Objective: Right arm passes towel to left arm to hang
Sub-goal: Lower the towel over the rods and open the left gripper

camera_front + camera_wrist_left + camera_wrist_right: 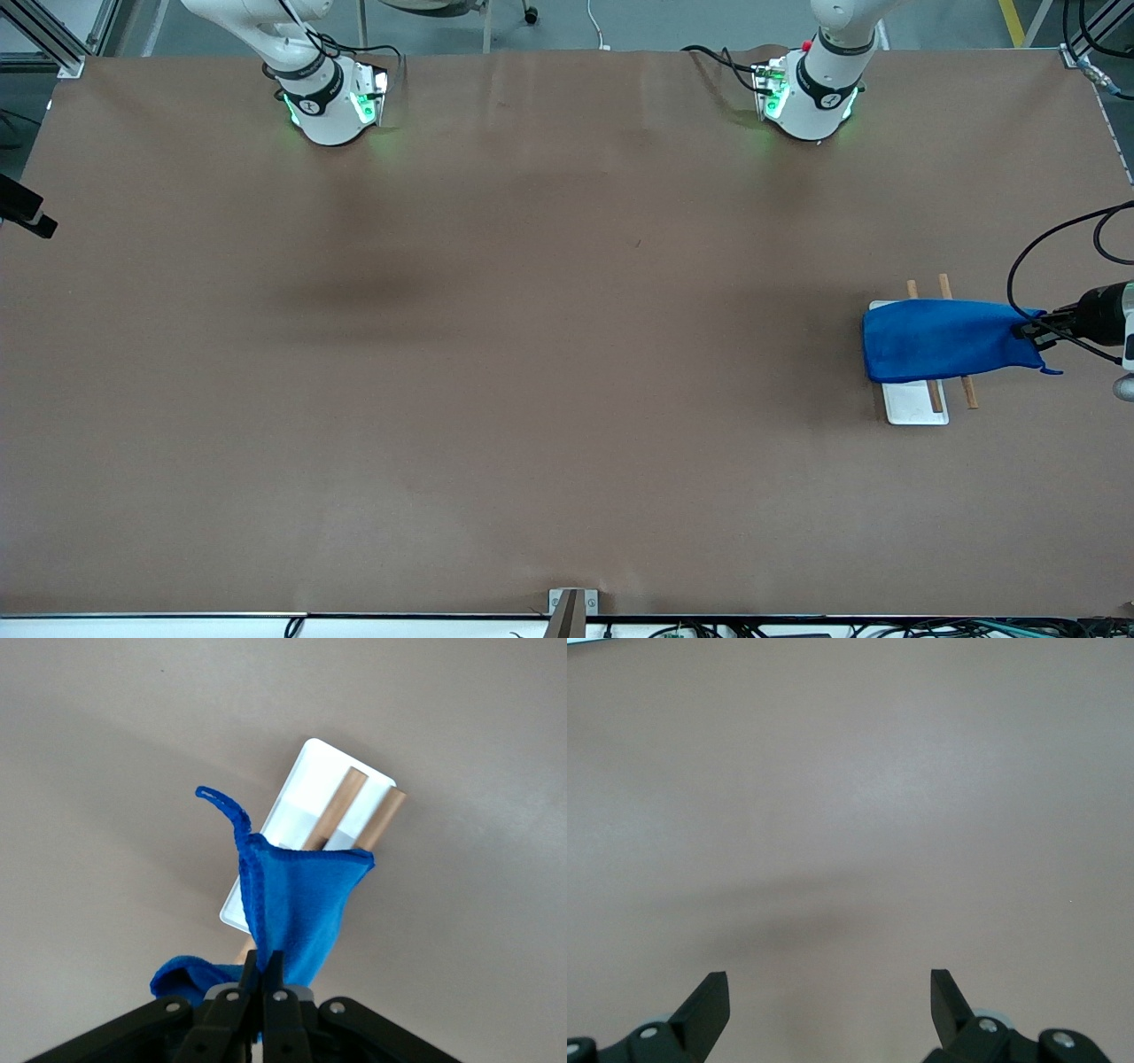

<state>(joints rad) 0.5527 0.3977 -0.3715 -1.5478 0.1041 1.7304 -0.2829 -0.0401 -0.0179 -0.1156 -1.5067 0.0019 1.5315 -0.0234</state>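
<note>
The blue towel (pixel 943 341) lies draped over a small rack with a white base (pixel 917 403) and two wooden rods (pixel 968 390), at the left arm's end of the table. My left gripper (pixel 1028 332) is shut on the towel's end that points away from the table's middle. In the left wrist view the jaws (pixel 263 970) pinch the towel (pixel 301 904), with its loop tag (pixel 221 802) sticking up and the rack (pixel 306 784) past it. My right gripper (pixel 829 992) is open and empty over bare table; the front view shows that arm's base (pixel 323 97) and a black part of the gripper.
The left arm's base (pixel 811 93) with its red knob stands at the table's back edge. A black cable (pixel 1045 248) loops above the left gripper. A black part of the right gripper shows at the right arm's end. A small bracket (pixel 571 607) is on the front edge.
</note>
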